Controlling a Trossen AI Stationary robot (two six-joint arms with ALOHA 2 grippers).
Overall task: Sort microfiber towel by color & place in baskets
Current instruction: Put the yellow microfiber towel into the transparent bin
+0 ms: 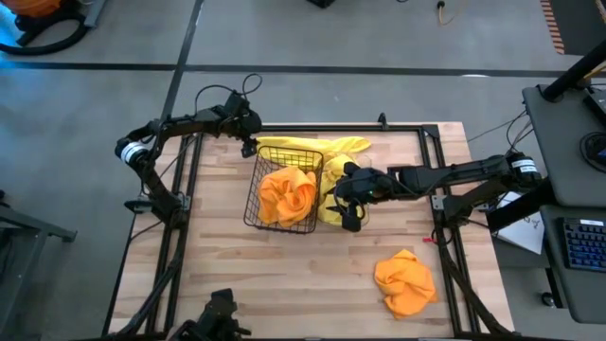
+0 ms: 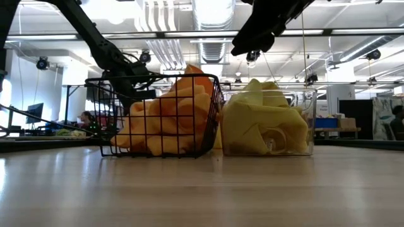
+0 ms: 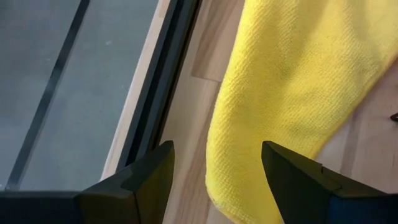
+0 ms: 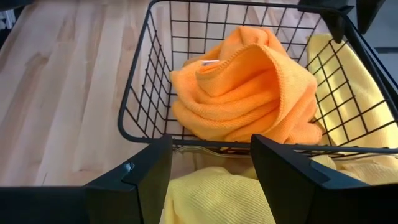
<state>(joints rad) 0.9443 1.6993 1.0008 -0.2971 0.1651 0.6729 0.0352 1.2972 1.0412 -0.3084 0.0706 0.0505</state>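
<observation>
1. Pale wood worktop (image 1: 284,275) sits inside a dark frame on a grey floor; an office space with ceiling ducts shows behind it in the low view.
2. We note the black wire basket (image 1: 254,194) at centre frame of the high view, holding bunched orange towels (image 1: 288,194).
3. Touching its right side stands the clear plastic basket (image 2: 310,123), stuffed with yellow towels (image 2: 262,123).
4. One yellow towel (image 1: 331,147) lies on the worktop just above the wire basket, along the upper edge.
5. Another orange towel (image 1: 405,281) lies alone at lower right of the high view, well apart from both baskets.
6. Left gripper (image 1: 249,144) hovers at the upper-left corner of the wire basket; its fingers stand spread with the yellow towel's edge below them, nothing pinched.
7. Right gripper (image 1: 339,194) hangs over the clear basket; fingers spread, empty, pointing toward the orange towels.
</observation>
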